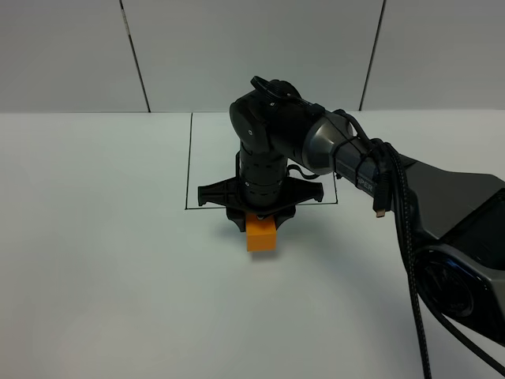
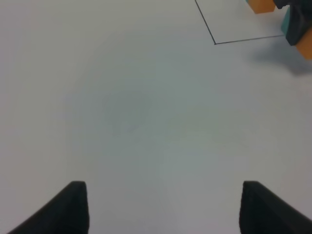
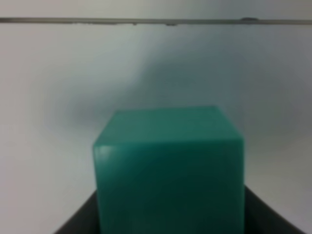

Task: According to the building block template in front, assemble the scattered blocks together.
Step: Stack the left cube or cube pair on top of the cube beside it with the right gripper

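Note:
My right gripper [image 1: 257, 216] reaches across to the middle of the table and is shut on the teal cube [image 3: 168, 165], which fills the space between its dark fingers [image 3: 78, 224]. The orange cube [image 1: 261, 235] is held up off the table with the teal one, right against the gripper's near side, just outside the drawn black rectangle [image 1: 188, 166]. In the left wrist view a sliver of teal cube [image 2: 286, 18] shows beside the orange cube [image 2: 306, 46]. Of the template only an orange corner [image 2: 261, 5] shows inside the frame line [image 2: 243, 40]; the arm hides it in the high view. My left gripper [image 2: 163, 209] is open over bare table.
The right arm [image 1: 371, 162] and its cable [image 1: 414, 260] stretch from the right edge to the centre. A thin dark line [image 3: 156, 20] runs across the table beyond the teal cube. White table [image 1: 95, 260] lies to the left and front.

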Controlling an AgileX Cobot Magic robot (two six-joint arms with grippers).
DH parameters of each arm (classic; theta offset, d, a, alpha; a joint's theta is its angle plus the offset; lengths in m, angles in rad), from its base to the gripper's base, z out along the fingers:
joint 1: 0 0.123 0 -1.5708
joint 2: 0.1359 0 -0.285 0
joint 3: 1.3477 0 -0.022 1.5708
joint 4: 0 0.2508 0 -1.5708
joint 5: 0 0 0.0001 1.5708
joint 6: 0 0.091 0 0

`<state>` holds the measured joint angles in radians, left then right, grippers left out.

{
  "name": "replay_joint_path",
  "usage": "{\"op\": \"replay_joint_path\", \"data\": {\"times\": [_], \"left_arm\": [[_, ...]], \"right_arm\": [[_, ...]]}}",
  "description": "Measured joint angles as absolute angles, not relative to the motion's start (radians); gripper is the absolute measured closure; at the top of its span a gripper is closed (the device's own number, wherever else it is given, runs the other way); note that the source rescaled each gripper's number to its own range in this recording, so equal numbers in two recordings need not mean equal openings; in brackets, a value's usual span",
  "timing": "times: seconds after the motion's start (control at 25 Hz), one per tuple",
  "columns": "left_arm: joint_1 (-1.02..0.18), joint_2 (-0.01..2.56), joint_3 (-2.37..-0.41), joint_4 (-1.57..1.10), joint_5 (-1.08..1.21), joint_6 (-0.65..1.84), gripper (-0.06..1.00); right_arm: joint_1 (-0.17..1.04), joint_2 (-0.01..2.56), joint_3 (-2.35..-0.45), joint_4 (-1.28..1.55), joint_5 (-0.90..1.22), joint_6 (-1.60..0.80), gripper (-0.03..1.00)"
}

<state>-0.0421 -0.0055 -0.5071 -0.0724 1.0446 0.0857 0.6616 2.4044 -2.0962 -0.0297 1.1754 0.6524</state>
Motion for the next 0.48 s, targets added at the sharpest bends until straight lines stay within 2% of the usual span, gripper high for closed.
{"op": "replay_joint_path", "data": {"times": [0.48], "left_arm": [[-0.042, -0.005, -0.507, -0.072, 1.045, 0.086, 0.48]], "right_arm": [[0.662, 2.454, -2.096, -0.028, 1.146, 0.685, 0.97]]}}
